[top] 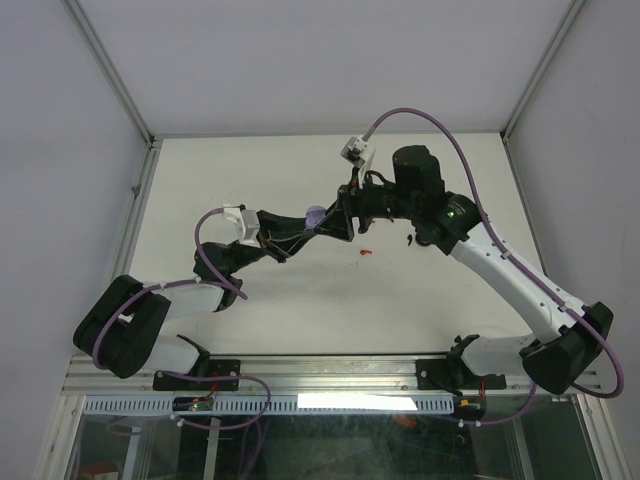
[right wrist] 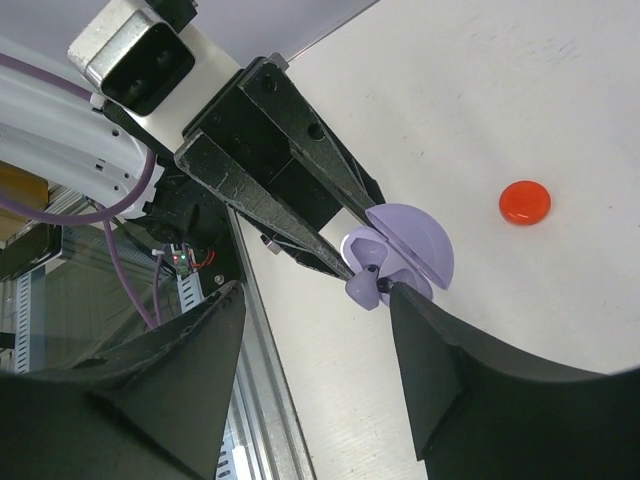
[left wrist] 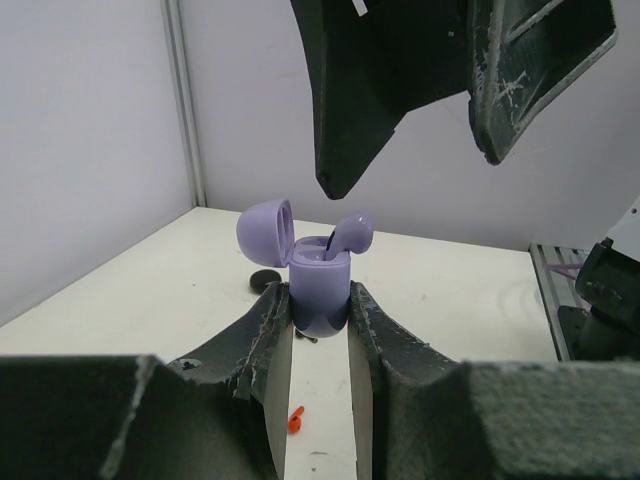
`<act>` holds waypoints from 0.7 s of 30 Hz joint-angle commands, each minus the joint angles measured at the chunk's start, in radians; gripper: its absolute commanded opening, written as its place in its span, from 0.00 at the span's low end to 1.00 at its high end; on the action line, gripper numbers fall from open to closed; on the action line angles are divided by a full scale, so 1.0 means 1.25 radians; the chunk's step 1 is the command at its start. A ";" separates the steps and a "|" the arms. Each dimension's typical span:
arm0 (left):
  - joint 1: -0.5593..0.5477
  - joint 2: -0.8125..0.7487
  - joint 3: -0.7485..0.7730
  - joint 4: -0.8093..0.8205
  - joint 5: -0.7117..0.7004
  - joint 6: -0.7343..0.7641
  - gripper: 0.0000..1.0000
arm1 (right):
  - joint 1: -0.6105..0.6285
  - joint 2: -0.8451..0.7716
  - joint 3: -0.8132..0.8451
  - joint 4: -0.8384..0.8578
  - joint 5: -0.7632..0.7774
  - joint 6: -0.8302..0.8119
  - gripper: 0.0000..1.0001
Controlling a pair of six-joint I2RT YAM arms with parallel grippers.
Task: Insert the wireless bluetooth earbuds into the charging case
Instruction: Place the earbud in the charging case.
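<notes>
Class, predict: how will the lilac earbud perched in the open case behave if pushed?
The lilac earbud leans half-seated, so it probably tips sideways. Its smooth rounded head likely slips. Small beside the charging case, so presumably light.

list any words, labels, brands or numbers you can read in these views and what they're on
No text can be read in any of the three views.
charging case: plain lilac, no print showing.
white camera housing: no legible marking.
right claw: only pale scuffs, not letters.
red disc: plain, nothing printed that shows.
</notes>
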State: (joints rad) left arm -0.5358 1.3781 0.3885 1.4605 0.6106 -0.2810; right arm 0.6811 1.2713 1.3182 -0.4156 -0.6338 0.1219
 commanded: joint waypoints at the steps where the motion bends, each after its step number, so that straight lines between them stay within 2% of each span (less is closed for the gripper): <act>1: -0.003 -0.026 0.007 0.226 0.000 -0.023 0.00 | -0.002 0.001 0.005 0.040 -0.014 0.013 0.63; 21: -0.003 -0.026 0.021 0.225 -0.009 -0.018 0.00 | 0.005 0.007 0.000 0.010 -0.065 0.001 0.59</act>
State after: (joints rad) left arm -0.5358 1.3735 0.3885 1.4605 0.6090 -0.2920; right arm 0.6815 1.2884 1.3125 -0.4179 -0.6937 0.1295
